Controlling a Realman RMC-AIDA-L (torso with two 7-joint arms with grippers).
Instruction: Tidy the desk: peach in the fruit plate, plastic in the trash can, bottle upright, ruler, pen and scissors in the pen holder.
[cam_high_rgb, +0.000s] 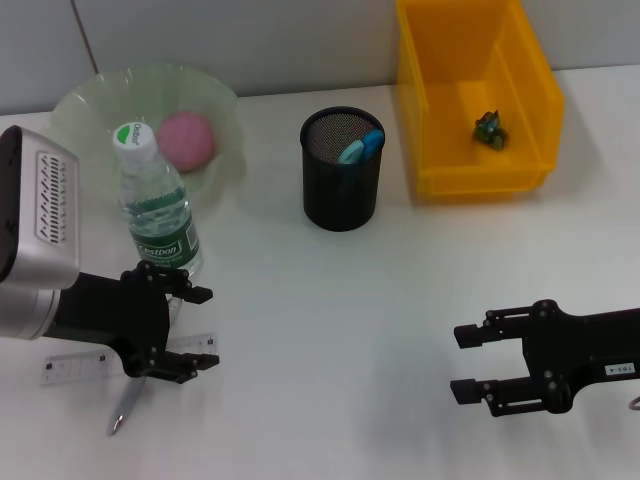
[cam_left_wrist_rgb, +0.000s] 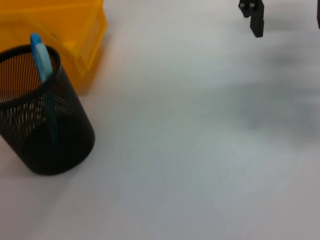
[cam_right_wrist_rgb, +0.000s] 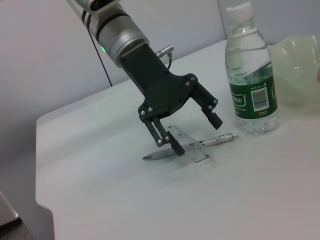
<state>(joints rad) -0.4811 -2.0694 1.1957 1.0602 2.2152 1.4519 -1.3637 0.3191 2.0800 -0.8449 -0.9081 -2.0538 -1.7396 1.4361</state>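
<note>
My left gripper (cam_high_rgb: 186, 329) is open and hangs low over the clear ruler (cam_high_rgb: 72, 368) and the silver pen (cam_high_rgb: 125, 407), which lie crossed on the white table. In the right wrist view the gripper (cam_right_wrist_rgb: 196, 135) straddles the ruler (cam_right_wrist_rgb: 198, 153) and the pen (cam_right_wrist_rgb: 223, 138) without gripping them. The water bottle (cam_high_rgb: 155, 205) stands upright just behind. The pink peach (cam_high_rgb: 186, 138) lies in the green plate (cam_high_rgb: 80, 105). The blue-handled scissors (cam_high_rgb: 362, 146) stand in the black mesh pen holder (cam_high_rgb: 342, 185). Green plastic (cam_high_rgb: 490, 129) lies in the yellow bin (cam_high_rgb: 440, 110). My right gripper (cam_high_rgb: 470, 363) is open and empty at the front right.
The left wrist view shows the pen holder (cam_left_wrist_rgb: 45, 130) with the scissors (cam_left_wrist_rgb: 42, 59), the yellow bin (cam_left_wrist_rgb: 75, 30) behind it, and a finger of the right gripper (cam_left_wrist_rgb: 256, 19) far off. The wall runs along the table's back edge.
</note>
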